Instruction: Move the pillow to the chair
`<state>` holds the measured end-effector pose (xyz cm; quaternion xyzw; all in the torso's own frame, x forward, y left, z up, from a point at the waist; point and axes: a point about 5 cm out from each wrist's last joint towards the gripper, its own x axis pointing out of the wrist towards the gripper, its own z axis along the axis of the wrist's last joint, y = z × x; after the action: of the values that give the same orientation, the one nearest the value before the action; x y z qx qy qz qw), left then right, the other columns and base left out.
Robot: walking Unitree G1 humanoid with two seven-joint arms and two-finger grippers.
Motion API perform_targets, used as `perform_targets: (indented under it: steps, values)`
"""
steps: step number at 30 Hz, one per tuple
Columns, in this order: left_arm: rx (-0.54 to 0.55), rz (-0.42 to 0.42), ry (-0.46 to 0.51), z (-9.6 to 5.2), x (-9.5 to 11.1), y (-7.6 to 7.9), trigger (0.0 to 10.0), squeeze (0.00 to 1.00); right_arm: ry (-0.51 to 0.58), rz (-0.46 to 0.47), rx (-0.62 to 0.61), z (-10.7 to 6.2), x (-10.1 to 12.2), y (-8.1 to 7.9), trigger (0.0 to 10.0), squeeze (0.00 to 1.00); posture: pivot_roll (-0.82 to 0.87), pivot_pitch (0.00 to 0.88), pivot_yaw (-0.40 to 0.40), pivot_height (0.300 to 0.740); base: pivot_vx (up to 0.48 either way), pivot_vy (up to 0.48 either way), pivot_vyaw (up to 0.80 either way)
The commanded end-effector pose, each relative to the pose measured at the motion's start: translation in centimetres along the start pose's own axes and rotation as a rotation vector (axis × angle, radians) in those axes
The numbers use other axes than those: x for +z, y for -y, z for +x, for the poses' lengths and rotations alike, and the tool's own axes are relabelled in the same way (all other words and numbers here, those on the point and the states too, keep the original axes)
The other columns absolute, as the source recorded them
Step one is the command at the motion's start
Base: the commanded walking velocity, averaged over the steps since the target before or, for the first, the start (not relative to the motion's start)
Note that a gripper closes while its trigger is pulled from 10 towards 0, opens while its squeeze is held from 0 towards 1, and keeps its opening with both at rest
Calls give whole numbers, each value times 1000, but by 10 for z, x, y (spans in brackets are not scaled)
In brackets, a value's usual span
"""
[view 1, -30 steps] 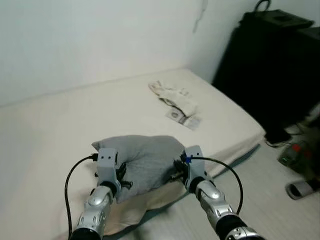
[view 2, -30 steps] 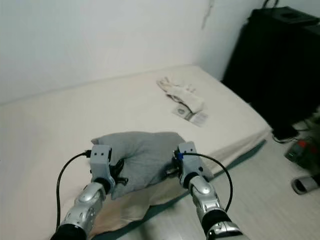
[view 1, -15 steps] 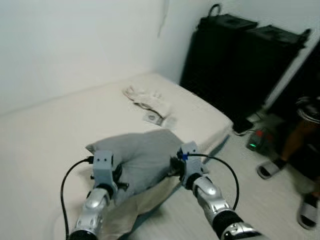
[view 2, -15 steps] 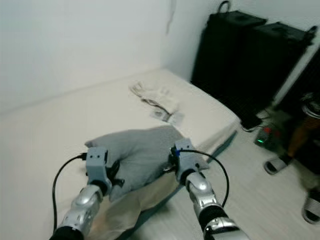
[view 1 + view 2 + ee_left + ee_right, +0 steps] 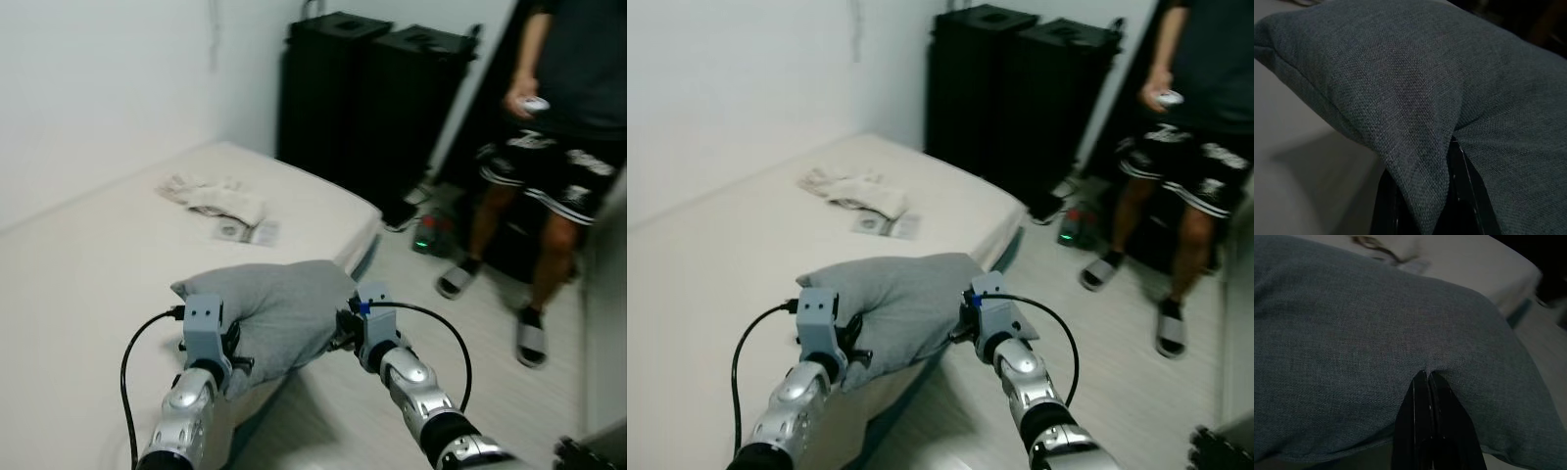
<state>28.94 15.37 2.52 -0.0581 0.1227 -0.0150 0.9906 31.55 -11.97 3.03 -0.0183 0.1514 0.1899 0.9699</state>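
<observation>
A cream bed (image 5: 88,255) fills the corner against a white wall (image 5: 98,88), with pale cloth and papers (image 5: 220,201) lying on it. Tall black cabinets (image 5: 377,98) stand beyond, and a person (image 5: 554,117) in sandals waits on the light floor (image 5: 490,343). The grey pillow (image 5: 274,313) hangs over the bed's edge, the left pincer (image 5: 227,360) and the right pincer (image 5: 343,333) each clamped on it. No writing is legible.

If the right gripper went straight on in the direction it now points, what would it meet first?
The right gripper is already shut on the grey pillow, so it would meet that fabric first, then probably the bed; depth is unclear.
</observation>
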Motion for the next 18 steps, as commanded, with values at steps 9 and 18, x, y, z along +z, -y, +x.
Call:
perform_targets:
  steps: [9, 18]
  values:
    - [63, 28, 8, -4, 0, -20, 10000, 0, -4, 35, -85, -6, -5, 14, 10000, 0, 54, 42, -42, 740, 0, 0, -800]
    - [61, 22, 11, -2, 2, -19, 10000, 0, -3, 36, -86, -5, -4, 13, 10000, 0, 53, 45, -41, 740, 0, 0, -800]
